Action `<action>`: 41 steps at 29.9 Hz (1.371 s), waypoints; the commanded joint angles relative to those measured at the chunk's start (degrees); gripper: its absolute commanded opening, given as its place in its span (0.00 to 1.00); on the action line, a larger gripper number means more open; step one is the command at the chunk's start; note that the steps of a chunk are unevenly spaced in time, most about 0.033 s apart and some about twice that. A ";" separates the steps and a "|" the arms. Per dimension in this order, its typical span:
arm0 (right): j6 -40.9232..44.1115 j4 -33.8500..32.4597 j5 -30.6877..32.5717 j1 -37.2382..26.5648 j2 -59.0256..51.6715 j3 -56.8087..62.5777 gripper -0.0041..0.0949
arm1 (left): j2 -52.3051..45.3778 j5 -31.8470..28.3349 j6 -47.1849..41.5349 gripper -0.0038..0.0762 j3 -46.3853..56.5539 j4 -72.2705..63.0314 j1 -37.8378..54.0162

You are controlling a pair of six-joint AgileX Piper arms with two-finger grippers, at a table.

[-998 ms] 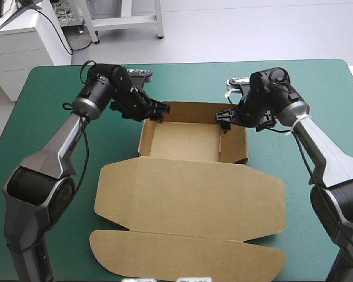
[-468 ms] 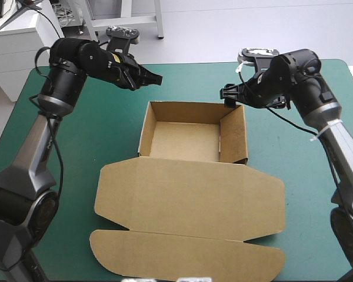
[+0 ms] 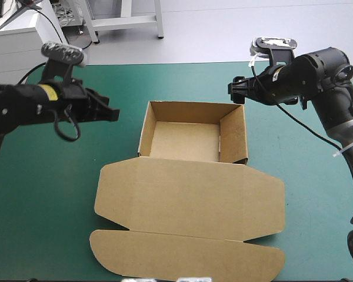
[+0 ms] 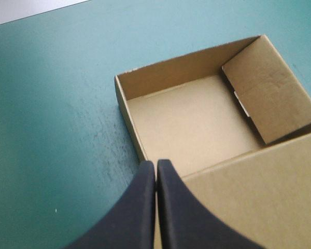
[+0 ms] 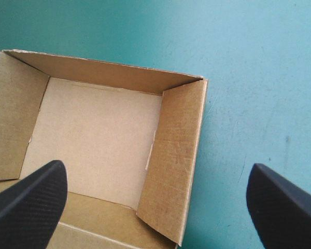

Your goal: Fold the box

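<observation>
Item: brown box, one, sitting near the middle of the desk on the teal-green cover; its tray part is standing open with four walls raised; its lid is lying flat on the side toward the near edge, ending in a rounded flap.

Left hand: hovering to the left of the tray, apart from it, pointing toward its left wall; its black fingers are pressing together in one point, clenched on nothing; in the left wrist view the tip is sitting over the tray's near left corner, where the lid is joining.

Right hand: hanging just beyond the tray's far right corner, not touching it; its black fingers are standing wide apart, released and empty; in the right wrist view the tray's right wall is lying between them, ahead of the hand.

Surroundings: bare teal-green cover is lying all round the box and between each hand and the board.
</observation>
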 commanded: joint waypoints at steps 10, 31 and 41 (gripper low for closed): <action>3.66 -3.06 -5.09 -0.50 0.74 11.19 0.91 | -25.17 0.30 0.51 0.04 22.70 -0.08 -0.15; 2.76 3.04 -4.41 -0.50 16.45 13.49 0.81 | -41.91 -6.00 4.72 0.04 44.55 0.03 -0.15; 2.86 1.55 -4.02 -0.50 14.21 13.31 0.03 | -42.17 -6.00 4.72 0.04 45.07 0.15 -0.15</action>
